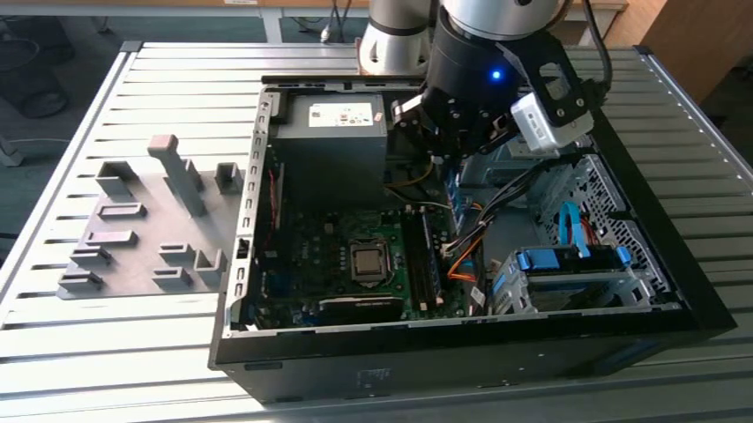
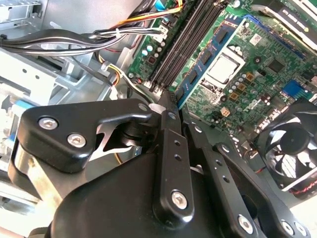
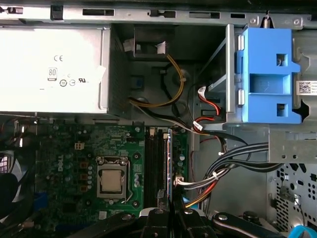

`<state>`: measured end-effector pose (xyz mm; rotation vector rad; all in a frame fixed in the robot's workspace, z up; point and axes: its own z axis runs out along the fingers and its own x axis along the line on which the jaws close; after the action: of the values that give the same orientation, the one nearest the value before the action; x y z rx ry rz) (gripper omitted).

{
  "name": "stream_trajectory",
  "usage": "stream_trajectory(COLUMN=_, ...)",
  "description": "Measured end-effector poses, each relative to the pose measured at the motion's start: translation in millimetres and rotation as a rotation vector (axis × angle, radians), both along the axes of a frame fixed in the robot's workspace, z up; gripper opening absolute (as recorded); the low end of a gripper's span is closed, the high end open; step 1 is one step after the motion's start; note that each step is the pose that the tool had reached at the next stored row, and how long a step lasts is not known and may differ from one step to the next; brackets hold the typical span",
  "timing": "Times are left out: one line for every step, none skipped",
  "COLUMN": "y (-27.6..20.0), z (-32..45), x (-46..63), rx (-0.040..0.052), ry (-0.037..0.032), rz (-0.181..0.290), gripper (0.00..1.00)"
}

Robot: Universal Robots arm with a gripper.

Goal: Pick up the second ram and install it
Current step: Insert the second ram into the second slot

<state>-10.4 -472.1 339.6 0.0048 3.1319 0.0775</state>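
- The gripper hangs inside the open computer case, above the motherboard; its fingers look clamped on the second ram, held edge-on, probably to line it up with the memory slots.
- Its lower edge is hidden behind cables; whether it is seated is unclear.

Daylight falls evenly over the slatted table around me, bright enough to wash its ribs pale, while the open computer case beneath my jaws is dimmer but still clearly lit. In the second wrist view my black linkage looms close and soft, with small glints on its screw heads, and the motherboard beyond my fingertips is sharp. In the first wrist view the power supply ahead of my jaws glares white.
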Motion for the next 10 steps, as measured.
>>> stream_trajectory(y=0.0, z=-1.8, x=0.0, rx=0.0, ry=0.0003, rz=0.0, gripper=0.14)
stream_trajectory(y=0.0, z=-3.6, x=0.0, rx=0.0001, ry=0.0009, rz=0.0, gripper=0.14)
stream_trajectory(y=0.0, z=-5.4, x=0.1, rx=0.0001, ry=0.0021, rz=0.0, gripper=0.14)
stream_trajectory(y=0.0, z=-7.2, x=0.1, rx=0.0, ry=0.0033, rz=0.0, gripper=0.14)
stream_trajectory(y=0.0, z=-8.9, x=0.1, rx=0.0001, ry=0.0049, rz=0.0, gripper=0.14)
stream_trajectory(y=0.0, z=-10.6, x=0.1, rx=-0.0001, ry=0.0077, rz=0.0, gripper=0.14)
stream_trajectory(y=-0.1, z=-12.1, x=0.0, rx=-0.0001, ry=0.0107, rz=0.0, gripper=0.14)
stream_trajectory(y=-0.1, z=-13.5, x=-0.5, rx=-0.0001, ry=0.0134, rz=0.0, gripper=0.14)
stream_trajectory(y=-0.1, z=-14.8, x=-2.1, rx=-0.0001, ry=0.0153, rz=0.0, gripper=0.14)
stream_trajectory(y=-0.1, z=-16.1, x=-4.2, rx=-0.0001, ry=0.0164, rz=0.0, gripper=0.14)
